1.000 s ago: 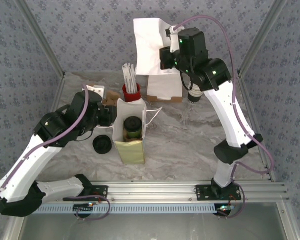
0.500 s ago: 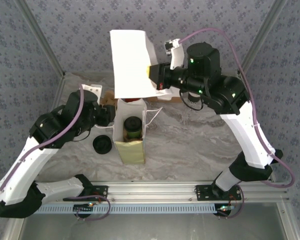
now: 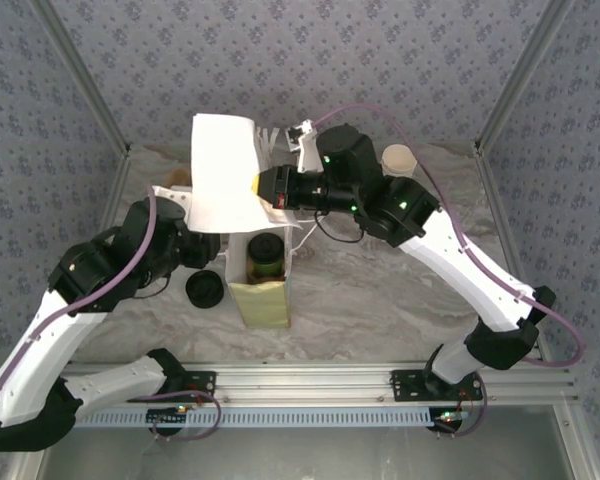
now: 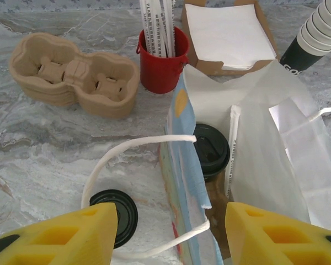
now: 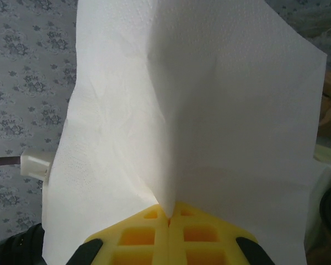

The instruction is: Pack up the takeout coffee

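Coffee (image 3: 265,256) upright inside bag (image 3: 261,303), lid on, table centre. I judge cup step done, napkin step in hand. Right gripper (image 5: 169,211) pinched tight on napkin (image 3: 220,172), hanging at cup's 11 o'clock. Left gripper (image 4: 171,231) jaws apart, above and left of bag, no grip I can see. Next move, my call: bring napkin over bag mouth, lower beside cup, release.

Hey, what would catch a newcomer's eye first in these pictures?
The large white paper napkin dominates, pinched in the shut right hand and held up above the middle of the table. Just below it stands the white-and-yellow paper bag, with the small green paper cup and its round black lid already inside. The left hand is open at the bag's left side.
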`<state>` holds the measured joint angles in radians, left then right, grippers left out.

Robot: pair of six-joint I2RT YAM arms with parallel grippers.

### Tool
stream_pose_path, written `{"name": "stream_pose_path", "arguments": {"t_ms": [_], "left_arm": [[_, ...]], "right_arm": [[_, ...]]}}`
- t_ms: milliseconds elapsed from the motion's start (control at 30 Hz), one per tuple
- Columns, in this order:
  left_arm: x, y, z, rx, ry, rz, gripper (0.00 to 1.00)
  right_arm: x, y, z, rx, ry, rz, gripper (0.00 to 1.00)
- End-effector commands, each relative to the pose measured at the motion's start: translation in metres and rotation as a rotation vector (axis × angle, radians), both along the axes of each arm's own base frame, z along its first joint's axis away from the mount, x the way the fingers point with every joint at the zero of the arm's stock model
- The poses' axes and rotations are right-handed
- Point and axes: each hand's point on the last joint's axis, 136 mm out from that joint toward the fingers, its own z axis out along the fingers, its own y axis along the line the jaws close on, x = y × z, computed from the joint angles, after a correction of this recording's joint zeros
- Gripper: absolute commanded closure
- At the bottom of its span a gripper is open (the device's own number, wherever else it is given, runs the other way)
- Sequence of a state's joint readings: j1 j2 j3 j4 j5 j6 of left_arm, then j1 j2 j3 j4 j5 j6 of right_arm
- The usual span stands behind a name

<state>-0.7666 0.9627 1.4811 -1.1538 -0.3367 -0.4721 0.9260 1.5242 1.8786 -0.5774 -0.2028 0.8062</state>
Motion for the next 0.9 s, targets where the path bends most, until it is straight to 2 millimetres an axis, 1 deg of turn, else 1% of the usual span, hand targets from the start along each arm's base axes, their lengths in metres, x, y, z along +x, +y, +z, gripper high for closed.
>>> {"name": "stream_pose_path", "arguments": {"t_ms": [0,267,433,600,867], "left_arm": [[-0.005,0.007,-0.002,0.001,0.005,0.006,0.45],[-0.009,0.015,-0.007,0.017,0.009,0.022,0.44],[-0.009,0.014,-0.01,0.011,0.01,0.019,0.44],[-0.007,0.005,-0.016,-0.003,0.026,0.0,0.44],[-0.006,0.002,-0.02,-0.002,0.037,-0.013,0.44]], "right_arm": [[-0.01,0.013,0.015,0.1,0.015,0.028,1.0],[-0.005,0.027,-0.032,0.038,0.08,-0.006,1.0],[-0.007,0.034,-0.047,0.003,0.09,-0.002,1.0],[-0.007,0.034,-0.062,-0.032,0.098,-0.012,1.0],[-0.004,0.026,-0.086,-0.105,0.105,-0.046,1.0]]}}
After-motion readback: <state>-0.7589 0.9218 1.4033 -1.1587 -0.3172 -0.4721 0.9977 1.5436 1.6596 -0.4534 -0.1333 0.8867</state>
